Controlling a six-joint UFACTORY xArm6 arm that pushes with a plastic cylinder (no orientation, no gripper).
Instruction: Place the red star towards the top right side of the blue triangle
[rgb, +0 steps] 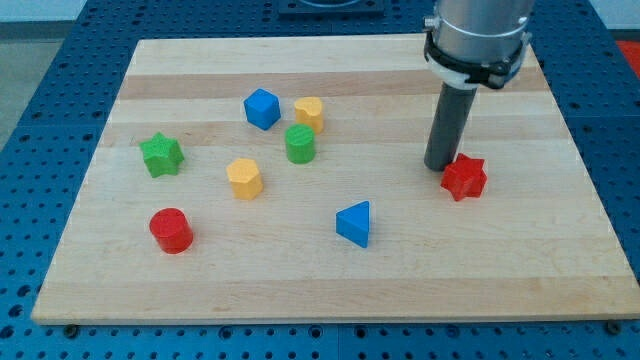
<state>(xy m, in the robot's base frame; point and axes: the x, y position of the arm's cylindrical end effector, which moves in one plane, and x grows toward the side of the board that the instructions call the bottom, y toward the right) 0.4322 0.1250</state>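
Note:
The red star lies on the wooden board's right side. My tip stands just left of the star and slightly above it, touching or almost touching its upper-left edge. The blue triangle lies lower and to the left of the star, near the board's middle bottom. The star is up and to the right of the triangle, about a hundred pixels away.
A blue cube, a yellow block and a green cylinder cluster at upper middle. A yellow hexagonal block, a green star and a red cylinder lie on the left. The board's right edge is well away from the star.

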